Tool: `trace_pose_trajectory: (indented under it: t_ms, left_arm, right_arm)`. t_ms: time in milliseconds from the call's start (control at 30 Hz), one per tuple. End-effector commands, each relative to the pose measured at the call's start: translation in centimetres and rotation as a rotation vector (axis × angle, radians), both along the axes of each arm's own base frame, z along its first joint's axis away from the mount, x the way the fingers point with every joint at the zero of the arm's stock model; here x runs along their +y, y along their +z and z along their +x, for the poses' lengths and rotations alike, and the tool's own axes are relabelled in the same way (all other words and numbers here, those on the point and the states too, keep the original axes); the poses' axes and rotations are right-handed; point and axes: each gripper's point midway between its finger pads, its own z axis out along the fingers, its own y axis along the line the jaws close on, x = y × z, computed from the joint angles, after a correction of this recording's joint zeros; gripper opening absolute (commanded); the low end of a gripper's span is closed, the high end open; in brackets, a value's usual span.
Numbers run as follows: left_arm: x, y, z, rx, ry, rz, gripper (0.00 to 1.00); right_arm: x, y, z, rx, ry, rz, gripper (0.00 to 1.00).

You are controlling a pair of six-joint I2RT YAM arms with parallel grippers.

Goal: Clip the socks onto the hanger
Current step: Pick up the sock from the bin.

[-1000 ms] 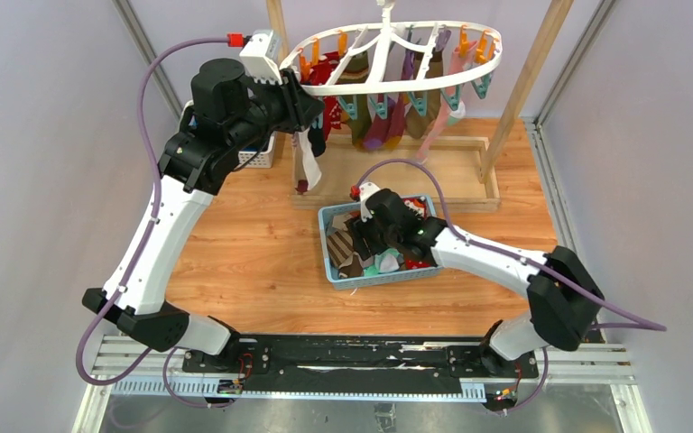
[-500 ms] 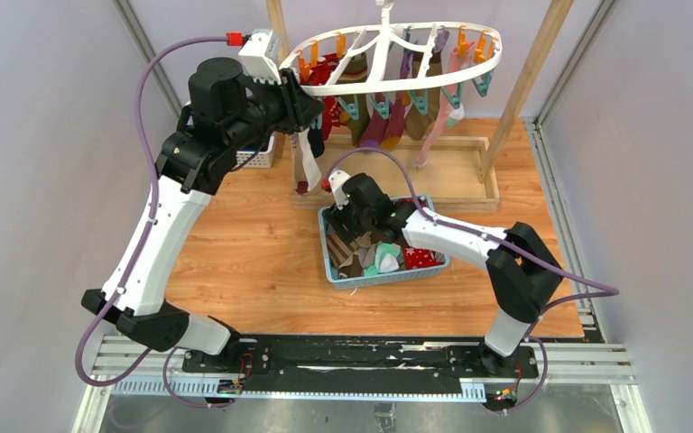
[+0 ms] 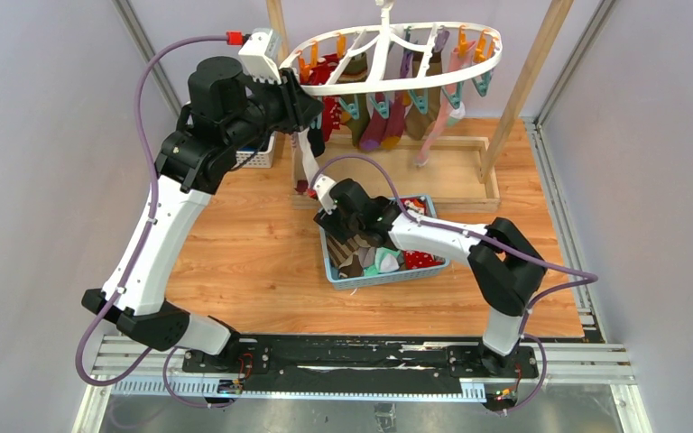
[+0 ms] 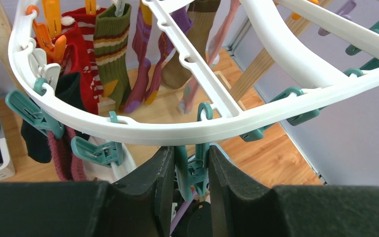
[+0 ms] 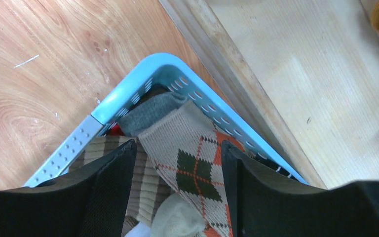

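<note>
The white oval hanger [image 3: 388, 87] hangs at the back, with several socks [image 3: 383, 117] clipped under it. My left gripper [image 3: 311, 113] is at its near-left rim, shut on a dangling teal clip [image 4: 197, 173], squeezing it between both fingers [image 4: 160, 177]. A white sock [image 3: 309, 164] hangs just below. My right gripper [image 3: 336, 219] is open over the far-left corner of the blue basket [image 3: 388, 278]. In the right wrist view its fingers straddle a brown argyle sock [image 5: 192, 158], which lies on striped and white socks. I cannot tell if it touches the sock.
The wooden frame's posts [image 3: 528, 77] and its base tray [image 3: 456, 171] stand behind the blue basket. A white basket [image 3: 262, 155] with dark cloth sits at the back left. Grey walls close in both sides.
My right arm has swung left across the blue basket to its far-left corner, gripper still open. My left arm has stayed on the clip.
</note>
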Motion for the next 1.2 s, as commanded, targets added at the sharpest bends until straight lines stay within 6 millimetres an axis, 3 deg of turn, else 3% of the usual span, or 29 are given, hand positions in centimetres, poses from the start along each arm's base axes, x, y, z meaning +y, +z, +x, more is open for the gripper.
trace_pose_trajectory:
  t_ms: [0,100,333,400,500,667,867,1000,1167]
  left_arm:
    - [0.3,-0.3,-0.8,0.022,-0.013,0.038,0.00]
    - [0.3,-0.2,-0.8,0.019,-0.011,0.040,0.00]
    - [0.4,-0.2,-0.7,0.020,-0.007,0.040,0.00]
    - [0.3,-0.3,-0.7,0.021,-0.008,0.041,0.00]
    - [0.4,-0.2,-0.7,0.016,-0.007,0.043,0.00]
    - [0.5,-0.1,-0.8,0.013,-0.006,0.045,0.00]
    - [0.4,-0.1,-0.8,0.015,-0.006,0.042,0.00]
    - [0.5,-0.1,-0.8,0.014,-0.002,0.044,0.00]
    - [0.6,-0.3,-0.7,0.015,0.002,0.052,0.00]
  right_arm:
    - [1.6,0.7,0.6,-0.093,0.025,-0.039,0.63]
    - [1.7,0.5,0.8,-0.121,0.024,-0.075,0.62]
    - [1.5,0.9,2.0,-0.168,-0.001,-0.121,0.39]
    - [1.3,0.5,2.1,-0.166,0.008,-0.151,0.38]
    - [1.1,0.3,1.7,-0.165,0.028,-0.162,0.42]
    - [1.3,0.5,0.5,-0.170,0.076,-0.120,0.60]
    - [1.0,-0.1,1.1,-0.214,0.054,-0.166,0.59]
    - [0.9,0.1,1.9,-0.251,0.019,-0.160,0.43]
    - [1.2,1.9,2.0,-0.283,0.006,-0.093,0.02]
